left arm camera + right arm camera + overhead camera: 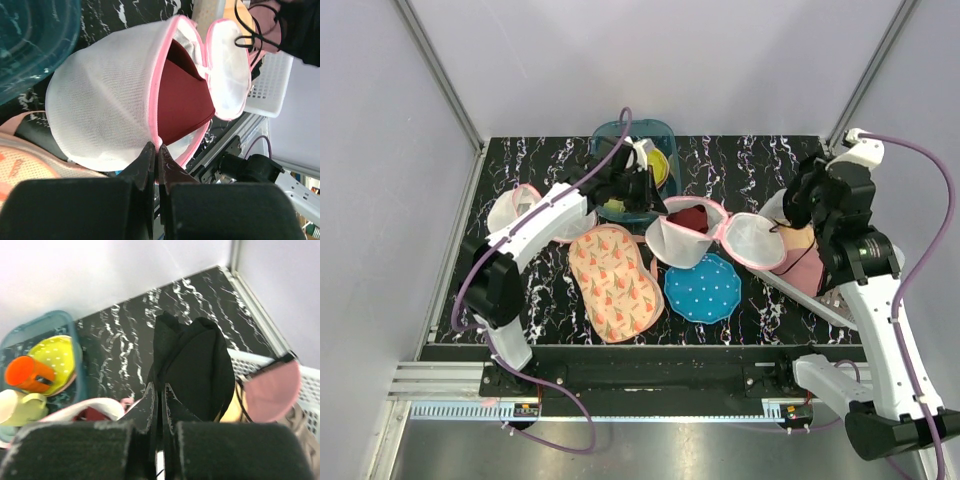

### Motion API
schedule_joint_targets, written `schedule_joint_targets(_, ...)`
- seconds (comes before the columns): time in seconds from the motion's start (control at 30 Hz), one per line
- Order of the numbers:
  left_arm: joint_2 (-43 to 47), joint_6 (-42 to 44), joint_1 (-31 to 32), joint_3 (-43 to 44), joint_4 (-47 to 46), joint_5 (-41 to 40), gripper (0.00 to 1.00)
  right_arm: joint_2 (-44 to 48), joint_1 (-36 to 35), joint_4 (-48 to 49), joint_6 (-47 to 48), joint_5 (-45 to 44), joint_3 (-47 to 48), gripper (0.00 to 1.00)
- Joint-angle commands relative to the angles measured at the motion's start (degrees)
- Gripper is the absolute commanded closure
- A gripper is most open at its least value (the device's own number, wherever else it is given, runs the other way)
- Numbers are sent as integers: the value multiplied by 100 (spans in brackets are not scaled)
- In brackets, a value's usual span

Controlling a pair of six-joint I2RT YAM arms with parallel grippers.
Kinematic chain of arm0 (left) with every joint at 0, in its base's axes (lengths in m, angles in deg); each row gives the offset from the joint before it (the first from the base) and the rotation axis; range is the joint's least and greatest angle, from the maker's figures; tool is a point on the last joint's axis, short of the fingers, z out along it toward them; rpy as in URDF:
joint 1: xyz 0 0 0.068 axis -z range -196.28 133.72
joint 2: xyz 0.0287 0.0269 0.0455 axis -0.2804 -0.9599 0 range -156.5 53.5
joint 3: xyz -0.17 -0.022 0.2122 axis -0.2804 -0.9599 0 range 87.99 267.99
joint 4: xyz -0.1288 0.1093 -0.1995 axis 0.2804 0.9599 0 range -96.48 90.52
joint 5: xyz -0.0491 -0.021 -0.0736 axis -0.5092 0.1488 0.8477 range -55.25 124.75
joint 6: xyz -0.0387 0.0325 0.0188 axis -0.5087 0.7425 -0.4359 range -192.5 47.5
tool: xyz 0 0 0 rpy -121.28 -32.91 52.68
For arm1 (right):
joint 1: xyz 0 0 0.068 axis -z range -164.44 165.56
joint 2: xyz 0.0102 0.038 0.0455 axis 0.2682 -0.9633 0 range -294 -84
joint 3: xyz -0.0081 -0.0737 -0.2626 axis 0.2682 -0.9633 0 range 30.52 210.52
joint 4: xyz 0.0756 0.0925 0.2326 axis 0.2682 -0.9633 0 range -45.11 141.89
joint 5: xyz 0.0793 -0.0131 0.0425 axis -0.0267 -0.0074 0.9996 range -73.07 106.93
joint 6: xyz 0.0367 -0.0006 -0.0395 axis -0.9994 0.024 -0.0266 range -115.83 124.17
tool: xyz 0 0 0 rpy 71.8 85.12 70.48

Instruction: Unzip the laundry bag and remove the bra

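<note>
Left claw first: the fingers are pressed together with nothing seen between them, and the tips are parked right at the pink zip trim of the laundry bag. The trim is actually nipped. Just past the tips the bag is gaping open. A bra is tucked in the nearer dome with its deep-red cup showing, and none of it has been pulled over the rim.

Right claw: also closed up tight, with a black cloth bunched right at the tips. That cloth is pinched, and it's not part of the red bra, but just what it is can't be made out. Beyond it a white basket with pink and peach stuff can be seen.

From above, the bag is held up mid-table by its rim, with both halves splayed side by side. The floral fabric piece and blue dotted mat are in front of it, and a teal tub is behind.

Progress, as a guess: the unzipping can be called done, and the removal is under way, with the black cloth being carried to the white basket. A grab on the red cup is probably what's needed after that.

Writing: none can be read anywhere. Only prints are seen, flowers on the fabric and white dots on the mat, and no brand tag or label is visible.
</note>
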Motion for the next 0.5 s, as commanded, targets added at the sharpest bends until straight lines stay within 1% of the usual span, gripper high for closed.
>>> schedule_joint_targets(0.0,630,13,-249,297,-34,-244,100,366,155,-233,-187,-901,-512,100)
schedule_joint_targets(0.13,1016,-41,-381,481,-78,-323,100,454,270,-329,-433,-989,-908,100)
schedule_joint_targets(0.3,1018,-102,-399,710,-130,274,100,165,410,-277,-618,-805,-1207,100)
schedule_joint_targets(0.4,973,-172,-399,596,-200,354,100,-212,454,-101,-688,-744,-1392,100)
schedule_joint_targets(0.47,1008,-216,-399,360,-358,441,100,-406,481,47,-767,-814,-1637,100)
